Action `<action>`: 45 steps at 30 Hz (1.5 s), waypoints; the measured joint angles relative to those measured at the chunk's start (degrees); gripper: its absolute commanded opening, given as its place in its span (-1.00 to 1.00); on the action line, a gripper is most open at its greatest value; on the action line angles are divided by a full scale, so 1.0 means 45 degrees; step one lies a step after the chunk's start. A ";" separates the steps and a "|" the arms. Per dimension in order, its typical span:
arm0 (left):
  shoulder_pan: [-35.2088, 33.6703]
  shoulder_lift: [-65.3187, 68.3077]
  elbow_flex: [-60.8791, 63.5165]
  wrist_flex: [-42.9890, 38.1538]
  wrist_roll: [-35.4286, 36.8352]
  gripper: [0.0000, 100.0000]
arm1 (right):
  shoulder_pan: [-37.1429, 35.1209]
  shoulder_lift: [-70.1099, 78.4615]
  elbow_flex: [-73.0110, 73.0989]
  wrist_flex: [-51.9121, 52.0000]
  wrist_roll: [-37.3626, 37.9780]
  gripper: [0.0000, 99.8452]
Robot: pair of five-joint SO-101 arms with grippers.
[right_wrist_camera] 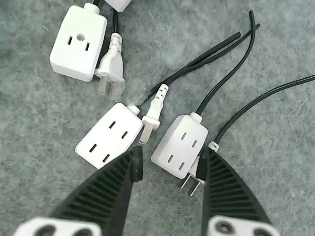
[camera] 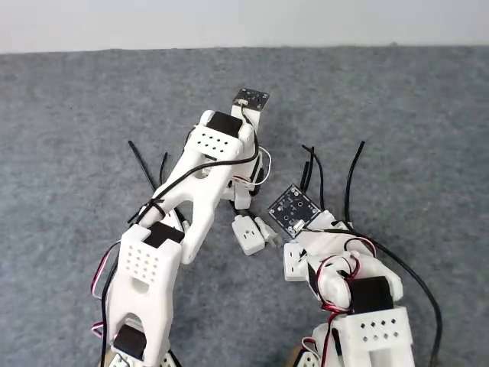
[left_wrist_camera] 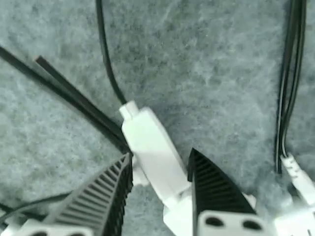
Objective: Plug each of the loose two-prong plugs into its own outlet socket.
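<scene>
Near the middle of the grey fuzzy bench (camera: pixel 76 115), the left pincer (left_wrist_camera: pixel 160 157) is spread either side of a smooth white plastic block (left_wrist_camera: pixel 147 135) on a black cord (left_wrist_camera: pixel 106 59), and the right pincer (right_wrist_camera: pixel 170 155) hangs spread above a boxy white outlet socket (right_wrist_camera: pixel 179 142), a white two-prong plug (right_wrist_camera: pixel 152 115) beside it.

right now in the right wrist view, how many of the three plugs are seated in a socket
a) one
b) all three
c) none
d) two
c: the first plug beside the three-hole outlet, the second plug beside the middle outlet and the third plug beside the last outlet all lie loose on the carpet, prongs bare.
</scene>
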 measured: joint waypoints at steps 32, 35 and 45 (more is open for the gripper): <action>0.0098 0.0664 0.0039 -0.0821 -0.1797 -0.98 | 0.0000 0.0000 0.0684 -0.0606 0.0000 -0.62; 0.0098 0.0684 -0.0293 -0.0703 -0.2051 -0.98 | 0.0000 0.0000 0.0684 -0.0684 0.0000 -0.62; 0.0078 0.0703 -0.3458 0.1797 -0.2579 -0.98 | 0.0000 0.0000 0.1485 -0.1915 -0.0039 -0.62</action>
